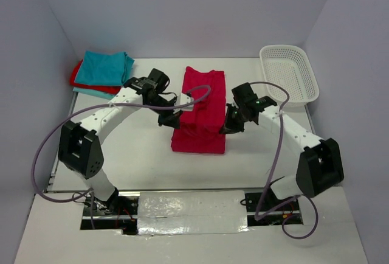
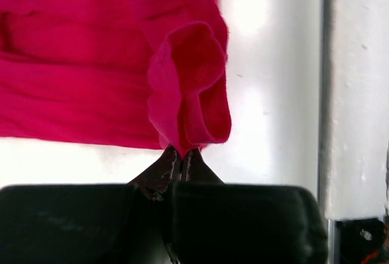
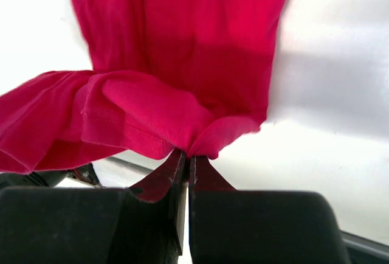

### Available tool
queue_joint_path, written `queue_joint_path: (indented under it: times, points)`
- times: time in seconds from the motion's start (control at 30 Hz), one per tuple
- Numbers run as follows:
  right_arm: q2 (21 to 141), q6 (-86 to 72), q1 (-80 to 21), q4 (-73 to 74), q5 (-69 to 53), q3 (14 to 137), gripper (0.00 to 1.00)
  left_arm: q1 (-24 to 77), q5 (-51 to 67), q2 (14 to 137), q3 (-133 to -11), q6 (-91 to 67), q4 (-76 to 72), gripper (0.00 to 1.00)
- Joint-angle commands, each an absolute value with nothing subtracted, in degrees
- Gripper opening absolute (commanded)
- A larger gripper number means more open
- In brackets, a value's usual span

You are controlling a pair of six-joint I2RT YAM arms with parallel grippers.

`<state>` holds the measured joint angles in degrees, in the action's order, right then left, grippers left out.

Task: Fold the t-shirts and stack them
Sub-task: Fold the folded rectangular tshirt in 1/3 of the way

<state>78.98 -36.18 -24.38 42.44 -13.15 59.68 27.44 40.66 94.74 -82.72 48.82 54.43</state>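
A pinkish-magenta t-shirt lies as a long strip in the middle of the table, partly folded over itself. My left gripper pinches its left edge and is shut on a bunched fold of the cloth. At the shirt's right edge my right gripper is likewise shut on a gathered fold. Both pinched edges are lifted a little off the table. A teal t-shirt rests on a red t-shirt at the back left.
A white mesh basket stands at the back right, beside the right arm. The table's front edge has a metal rail with cables. Grey walls close in the left, back and right sides.
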Motion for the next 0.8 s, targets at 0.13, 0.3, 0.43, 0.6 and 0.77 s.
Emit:
queue_joint_path:
  times: [0.13, 0.3, 0.43, 0.6, 0.77]
  points:
    - [88.1, -30.7, -19.8, 39.6, -17.5, 67.5, 0.0, 23.6, 37.0, 103.7, -90.2, 37.4, 44.6, 0.0]
    - [92.7, -30.2, -17.6, 38.2, -18.4, 69.2, 0.0, 23.1, 35.0, 107.5, -90.5, 36.5, 42.2, 0.0]
    - [97.0, -29.3, -16.0, 37.6, -19.2, 71.8, 0.01, 22.9, 33.0, 111.0, -90.8, 35.4, 39.7, 0.0]
    - [102.6, -29.1, -13.8, 36.4, -19.9, 75.0, 0.26, 22.3, 30.8, 115.0, -93.8, 32.6, 36.7, 0.11]
    - [108.6, -27.5, -11.2, 37.3, -20.7, 80.6, 0.54, 21.2, 27.9, 119.7, -97.5, 29.5, 35.9, 0.27]
